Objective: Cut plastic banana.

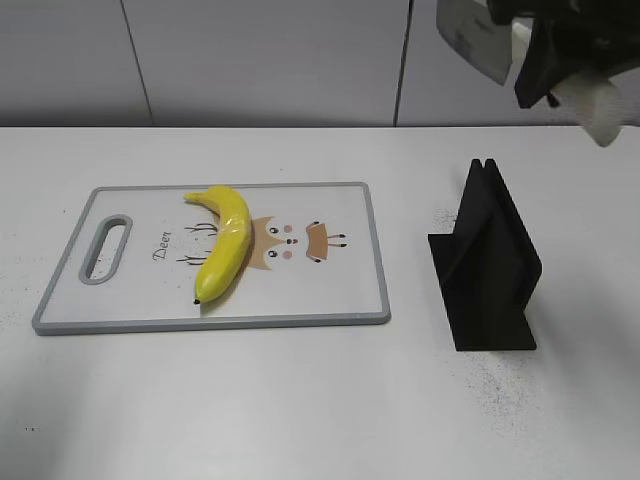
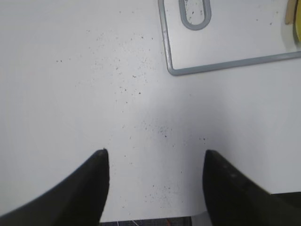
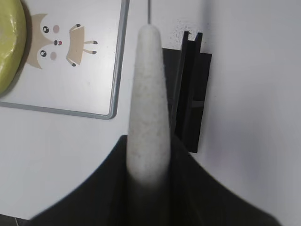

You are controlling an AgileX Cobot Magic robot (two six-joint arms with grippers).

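The plastic banana (image 1: 225,245), glossy yellow with a dark tip, lies crosswise on the white cutting board (image 1: 330,300), left of the deer picture. It shows at the top left of the right wrist view (image 3: 9,42). My right gripper (image 1: 550,60) is high at the back right, above the black stand, shut on the knife's white handle (image 3: 148,94); the blade shows only as a thin line beyond the handle. My left gripper (image 2: 154,157) is open and empty over bare table, near the board's handle corner (image 2: 225,42). It is out of the exterior view.
A black knife stand (image 1: 490,265) with an empty slot stands right of the board, and shows in the right wrist view (image 3: 190,89). The board has a grey rim and a handle hole (image 1: 105,245) at its left end. The white table is speckled with dark crumbs.
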